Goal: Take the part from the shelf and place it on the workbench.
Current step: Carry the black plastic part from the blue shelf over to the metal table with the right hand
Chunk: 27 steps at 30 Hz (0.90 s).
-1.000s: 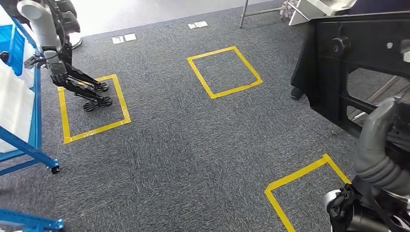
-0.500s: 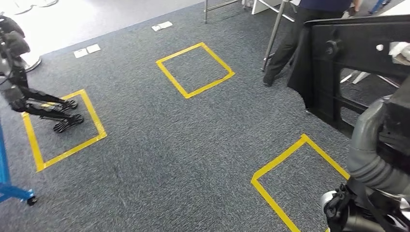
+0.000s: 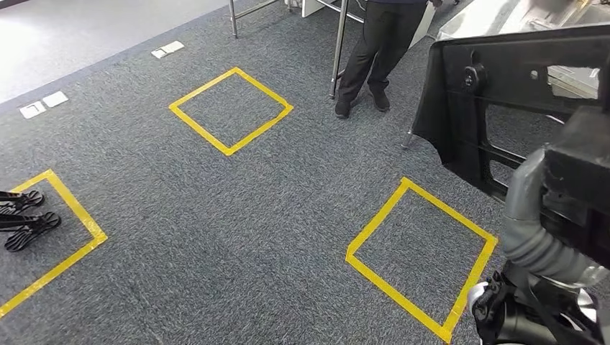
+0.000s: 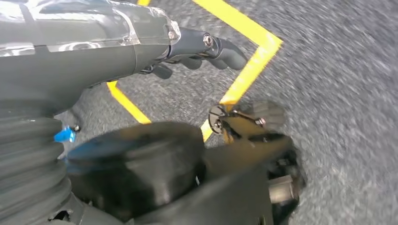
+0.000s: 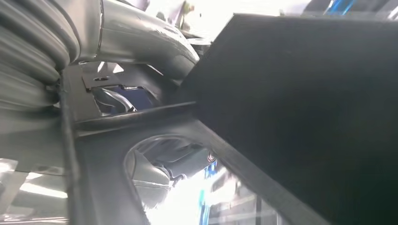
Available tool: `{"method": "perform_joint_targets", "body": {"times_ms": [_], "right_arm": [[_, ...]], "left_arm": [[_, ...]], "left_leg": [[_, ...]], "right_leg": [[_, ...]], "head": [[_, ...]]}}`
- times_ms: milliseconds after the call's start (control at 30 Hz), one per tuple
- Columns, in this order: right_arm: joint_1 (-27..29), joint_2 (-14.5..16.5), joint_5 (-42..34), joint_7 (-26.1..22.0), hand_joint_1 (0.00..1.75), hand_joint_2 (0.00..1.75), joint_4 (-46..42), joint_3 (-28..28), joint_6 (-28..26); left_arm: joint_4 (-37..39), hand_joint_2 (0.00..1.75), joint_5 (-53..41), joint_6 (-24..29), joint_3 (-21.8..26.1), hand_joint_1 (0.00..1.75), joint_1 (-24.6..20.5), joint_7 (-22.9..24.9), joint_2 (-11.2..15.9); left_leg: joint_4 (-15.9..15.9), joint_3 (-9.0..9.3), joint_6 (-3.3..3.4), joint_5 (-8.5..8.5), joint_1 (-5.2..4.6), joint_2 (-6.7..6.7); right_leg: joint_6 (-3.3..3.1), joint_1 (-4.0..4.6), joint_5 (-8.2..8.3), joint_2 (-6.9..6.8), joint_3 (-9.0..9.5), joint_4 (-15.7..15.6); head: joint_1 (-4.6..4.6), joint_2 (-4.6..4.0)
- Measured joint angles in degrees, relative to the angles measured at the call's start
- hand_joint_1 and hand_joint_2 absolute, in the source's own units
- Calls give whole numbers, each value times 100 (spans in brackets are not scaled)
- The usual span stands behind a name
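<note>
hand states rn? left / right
Left hand: holds nothing, fingers loosely curled over the carpet; open or closed cannot be told.
Right hand: holding the big black part; fingers hidden behind it.

- Grey carpet [image 3: 216,215] with three yellow tape squares [image 3: 230,109] at 12, 5 and 8 o'clock.
- Person's dark trouser legs [image 3: 374,50] at 1 o'clock.

Robot test lab: grey carpet [image 3: 237,215] with yellow taped squares [image 3: 231,109]
</note>
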Motion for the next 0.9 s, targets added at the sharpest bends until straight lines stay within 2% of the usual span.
{"method": "perform_joint_targets", "body": {"times_ms": [33,67,100,133,167,200,267,300,333,367,400,467,500,533,567,600,633,667,700,733,767,800,833,900], "right_arm": [[4,4,4,0,175,175,2,3,1],[18,10,9,0,175,175,4,8,1],[41,17,19,0,175,175,8,13,2],[63,22,33,0,175,175,14,19,2],[83,26,48,0,175,175,20,24,2],[98,30,60,0,175,175,25,28,1],[108,40,72,0,175,175,32,34,1],[112,45,73,-1,175,175,34,35,1],[121,50,73,-1,175,175,36,36,2],[137,55,73,-2,175,175,37,37,1],[157,58,70,-4,175,175,37,37,1],[166,70,69,-13,175,175,31,36,-1],[161,76,67,-16,175,175,31,37,-1],[155,83,63,-20,175,175,36,39,-1],[154,89,56,-20,175,175,44,43,0],[158,96,48,-19,175,175,54,46,0],[159,102,39,-15,175,175,65,49,0],[159,105,33,-10,175,175,74,51,0],[157,107,29,-5,175,175,82,53,-1],[154,109,27,-1,175,175,89,54,0],[143,110,27,2,175,175,96,56,1],[128,112,27,5,175,175,102,58,1],[113,114,28,8,175,175,110,61,2],[93,118,31,14,175,175,125,66,1]], "left_arm": [[1,175,19,-6,1,0,6,0,4],[2,175,51,-14,2,0,13,-1,11],[4,175,87,-23,4,0,19,-2,20],[7,175,123,-31,8,0,20,-4,28],[10,175,154,-36,14,0,15,-9,34],[11,175,175,-38,25,0,6,-16,37],[13,175,208,-38,45,0,-17,-42,36],[13,175,219,-38,52,0,-26,-57,33],[13,175,227,-36,54,0,-33,-71,30],[13,175,232,-34,56,0,-40,-81,28],[13,175,234,-30,58,0,-46,-87,26],[12,175,233,-25,63,0,-62,-95,26],[12,175,232,-23,68,0,-64,-97,26],[12,175,232,-27,75,0,-59,-95,26],[13,175,233,-35,84,0,-45,-89,27],[13,175,238,-47,91,0,-27,-83,28],[13,175,243,-60,96,0,-12,-75,30],[14,175,249,-72,98,0,-2,-71,33],[14,175,256,-87,101,0,2,-68,37],[15,175,262,-101,104,0,1,-64,39],[15,175,271,-116,111,0,0,-62,42],[15,175,278,-130,119,0,2,-60,42],[15,175,283,-137,127,0,5,-55,43],[15,175,294,-148,139,0,7,-48,44]], "left_leg": [[-4,21,21,-25,-14,121],[-4,40,33,-53,-25,249],[-3,60,35,-83,-32,366],[-3,87,30,-112,-36,468],[-3,122,22,-141,-38,557],[-5,166,10,-172,-41,634],[-15,236,-23,-227,-59,758],[-22,255,-47,-244,-69,810],[-34,267,-73,-256,-77,861],[-45,290,-102,-266,-81,919],[-55,314,-135,-288,-74,911],[118,278,-185,-419,-55,543],[367,157,-201,-544,-47,308],[710,-30,-206,-685,-45,128],[1078,-254,-211,-811,-48,91],[1347,-448,-219,-851,-47,96],[1447,-569,-226,-786,-42,108],[1347,-593,-232,-609,-33,106],[1057,-522,-240,-349,-16,49],[718,-407,-246,-126,10,-103],[409,-293,-246,22,39,-269],[209,-211,-236,90,54,-395],[132,-168,-215,75,56,-455],[101,-127,-147,55,47,-306]], "right_leg": [[21,-5,-164,-144,-200,370],[39,-13,-303,-225,-405,743],[50,-18,-351,-257,-544,988],[52,-19,-284,-271,-578,1032],[44,-17,-109,-291,-495,850],[20,-12,131,-342,-316,488],[-55,45,409,-570,46,-222],[-94,78,438,-664,143,-420],[-126,110,399,-708,170,-483],[-156,123,394,-669,171,-518],[-180,109,401,-615,191,-550],[-232,69,427,-497,262,-647],[-256,46,438,-443,296,-683],[-276,43,435,-383,310,-693],[-291,41,428,-310,317,-691],[-298,40,415,-224,324,-686],[-296,36,400,-131,336,-678],[-283,29,380,-36,350,-663],[-260,17,352,52,366,-639],[-232,2,317,126,375,-607],[-195,-8,277,203,369,-557],[-157,-23,251,278,357,-524],[-121,-36,238,356,341,-512],[-57,-61,247,524,319,-531]], "head": [[40,0],[63,0],[76,0],[90,0],[106,0],[123,0],[144,0],[148,0],[143,0],[139,0],[139,0],[116,0],[86,0],[43,0],[7,0],[-25,0],[-46,0],[-63,0],[-79,0],[-96,0],[-112,0],[-120,0],[-128,0],[-128,0]]}}
